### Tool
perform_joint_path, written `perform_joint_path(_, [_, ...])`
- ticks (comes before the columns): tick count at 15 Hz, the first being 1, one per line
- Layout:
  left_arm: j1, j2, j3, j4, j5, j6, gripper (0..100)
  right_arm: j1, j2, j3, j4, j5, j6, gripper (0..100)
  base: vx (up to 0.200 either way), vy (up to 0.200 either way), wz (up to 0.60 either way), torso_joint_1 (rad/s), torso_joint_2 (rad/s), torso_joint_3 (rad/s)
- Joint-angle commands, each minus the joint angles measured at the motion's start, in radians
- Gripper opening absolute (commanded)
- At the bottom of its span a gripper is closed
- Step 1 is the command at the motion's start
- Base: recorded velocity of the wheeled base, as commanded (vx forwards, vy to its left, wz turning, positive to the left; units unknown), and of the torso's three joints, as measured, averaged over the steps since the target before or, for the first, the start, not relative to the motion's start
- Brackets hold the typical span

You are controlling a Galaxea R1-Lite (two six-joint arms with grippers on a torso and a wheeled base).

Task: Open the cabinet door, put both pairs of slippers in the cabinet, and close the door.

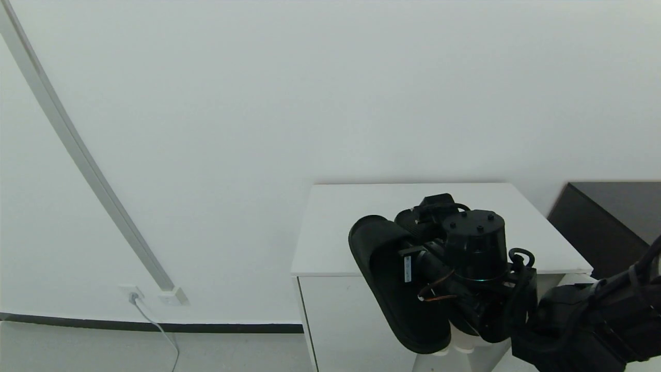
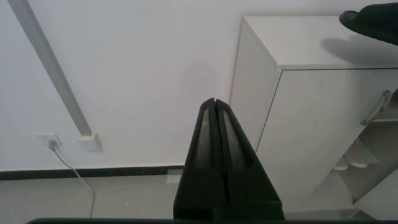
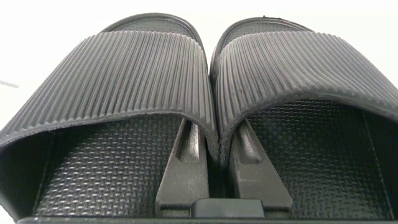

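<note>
Floor point(image 1: 77, 346) left of the cabinet point(image 1: 361, 217) lies open to the wall point(image 1: 310, 103) — one cable point(image 1: 157, 326) trails there; slippers point(image 1: 397, 289) hang before its front; dark furniture point(image 1: 609, 217) stands near its right.

The black slippers point(image 1: 382, 274) hide part of the cabinet point(image 1: 335, 320) front.

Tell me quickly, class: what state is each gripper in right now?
Left gripper: closed, holding nothing.
Right gripper: closed on the pair of black slippers, one finger under each strap.
</note>
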Motion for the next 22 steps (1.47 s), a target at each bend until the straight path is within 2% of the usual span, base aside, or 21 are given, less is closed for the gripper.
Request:
perform_joint_path(1, [0.0, 0.0, 0.0, 0.0, 0.0, -0.001, 0, 0.002, -0.003, 0.003, 0.0, 0.0, 0.0, 0, -0.2, 0.0, 0.0, 0.012, 0.0, 0.002])
perform_joint_path(11, [0.0, 0.0, 0.0, 0.0, 0.0, 0.001, 0, 0.016, -0.003, 0.012, 0.0, -0.003, -0.002, 0, -0.2, 0.0, 0.0, 0.002, 0.0, 0.003])
perform_joint_path(22, [0.0, 0.0, 0.0, 0.0, 0.002, -0.002, 0, 0.022, 0.003, 0.021, -0.011, -0.004, -0.003, 0, 0.0, 0.0, 0.0, 0.0, 0.0, 0.0])
